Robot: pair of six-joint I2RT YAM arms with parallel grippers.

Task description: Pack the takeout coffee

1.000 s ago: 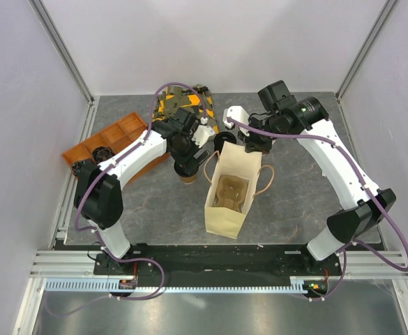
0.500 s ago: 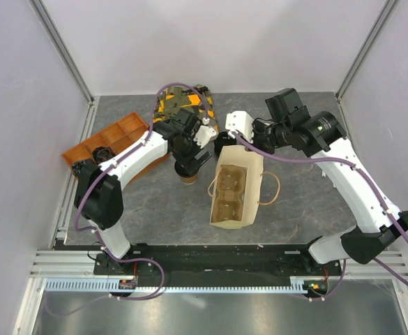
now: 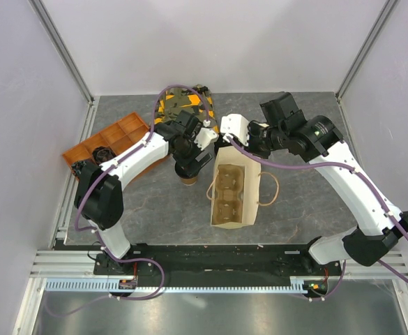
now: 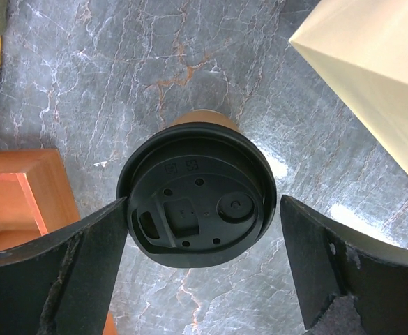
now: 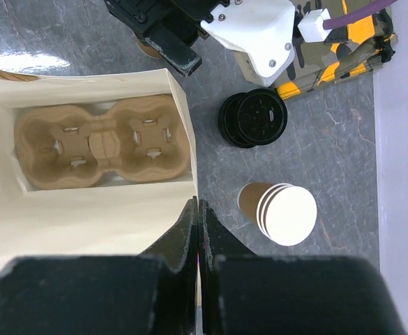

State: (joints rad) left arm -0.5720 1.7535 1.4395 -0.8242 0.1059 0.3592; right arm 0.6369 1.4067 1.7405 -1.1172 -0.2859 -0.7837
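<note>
Since a second ago, the paper bag has been tilted over roughly in place, its far rim pinched by the right gripper. From above, the takeout coffee is seen just left of the bag, largely hidden beneath the left gripper; bare table is left nearer.

At the left wrist, the black-lidded cup is straddled by spread fingers, neither pressed on it; the bag is cut off at the frame edge.

At the right wrist, the bag wall is clamped between closed fingers. A cup carrier lies inside; loose lids and stacked cups stand beside the bag.
</note>
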